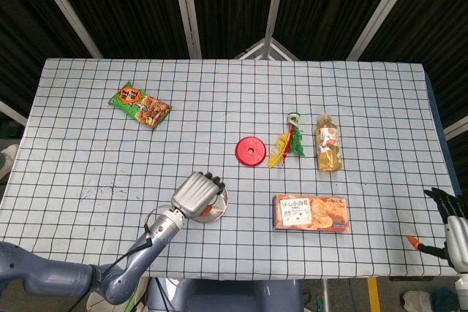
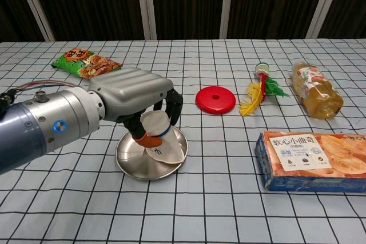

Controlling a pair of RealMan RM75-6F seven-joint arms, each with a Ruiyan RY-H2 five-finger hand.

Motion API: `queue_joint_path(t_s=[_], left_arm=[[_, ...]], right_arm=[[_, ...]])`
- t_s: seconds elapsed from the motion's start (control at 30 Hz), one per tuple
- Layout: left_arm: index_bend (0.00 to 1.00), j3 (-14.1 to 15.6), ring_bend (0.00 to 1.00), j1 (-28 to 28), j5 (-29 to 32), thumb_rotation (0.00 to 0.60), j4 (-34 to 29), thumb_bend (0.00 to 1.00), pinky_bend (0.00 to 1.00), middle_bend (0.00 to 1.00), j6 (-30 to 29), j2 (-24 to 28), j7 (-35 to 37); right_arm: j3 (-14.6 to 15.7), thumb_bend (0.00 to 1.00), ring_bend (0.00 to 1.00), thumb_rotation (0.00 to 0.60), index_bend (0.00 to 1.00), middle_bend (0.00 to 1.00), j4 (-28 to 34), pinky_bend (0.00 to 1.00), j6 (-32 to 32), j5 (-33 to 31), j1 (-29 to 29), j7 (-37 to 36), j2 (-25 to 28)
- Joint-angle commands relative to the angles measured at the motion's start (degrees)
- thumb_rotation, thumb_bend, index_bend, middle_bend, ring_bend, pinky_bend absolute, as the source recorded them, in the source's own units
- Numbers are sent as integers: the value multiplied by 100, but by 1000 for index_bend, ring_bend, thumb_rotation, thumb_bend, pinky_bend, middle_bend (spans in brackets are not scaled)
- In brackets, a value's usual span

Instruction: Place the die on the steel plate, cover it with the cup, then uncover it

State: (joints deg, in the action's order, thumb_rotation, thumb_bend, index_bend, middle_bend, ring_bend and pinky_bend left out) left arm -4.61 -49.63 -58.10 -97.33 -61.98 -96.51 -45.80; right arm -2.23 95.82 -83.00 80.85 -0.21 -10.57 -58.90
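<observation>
The cup [image 2: 162,141] sits mouth-down over the steel plate [image 2: 132,164], tilted, with its rim low at the plate's right side and its closed end raised toward the left hand [image 2: 134,92]. That hand grips the cup from above, fingers curled round its upper part. The die is not visible in either view; it is probably under the cup or behind the hand, but the pictures do not settle that.

By my reading the covering step is in hand: the cup is over the plate yet not squarely down, its rim angled rather than flat. The next move calls for levelling the cup so the rim meets the plate all round, without dragging it sideways and knocking whatever lies beneath, then a straight lift for the uncovering. The plate is shallow and loose on the cloth, so a sideways push could shift it.

In the head view the left hand [image 1: 196,195] hides most of the plate [image 1: 220,204]. The right hand [image 1: 452,226] hangs at the table's far right edge, well apart from the work; its fingers look spread and it holds nothing I can make out.

Further out lie a red disc [image 2: 215,100], a feathered toy [image 2: 260,90], a bottle [image 2: 316,91], a biscuit box [image 2: 311,160] and a snack bag [image 2: 84,63].
</observation>
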Motion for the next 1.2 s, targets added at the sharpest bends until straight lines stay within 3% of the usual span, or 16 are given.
queue_joint_path(t_s=[0.03,0.5,0.8,0.9,1.2], left_arm=[[520,-26,397,-56,228,600,-12,428,551,454,21,-9,-243],[527,-249,397,-416,1504,600,-331,428,548,455,-112,106,-1515],[528,-616,397,-562,2195,600,-620,428,548,460,181,83,-1110],[530,-693,397,-580,2485,600,-774,428,548,462,521,163,-720],[534,-676,397,-796,2985,600,-1023,428,547,467,944,489,-318]], right_arm=[[88,56,131,600,186,141,-189,0,-72,284,-114,-295,60],[133,56,131,600,186,141,-322,0,-26,320,-120,-359,25],[115,56,131,600,186,141,-352,0,-41,318,-119,-365,16],[115,56,131,600,186,141,-343,0,-45,323,-121,-350,15],[98,56,131,600,186,141,-327,0,-79,329,-129,-371,24]])
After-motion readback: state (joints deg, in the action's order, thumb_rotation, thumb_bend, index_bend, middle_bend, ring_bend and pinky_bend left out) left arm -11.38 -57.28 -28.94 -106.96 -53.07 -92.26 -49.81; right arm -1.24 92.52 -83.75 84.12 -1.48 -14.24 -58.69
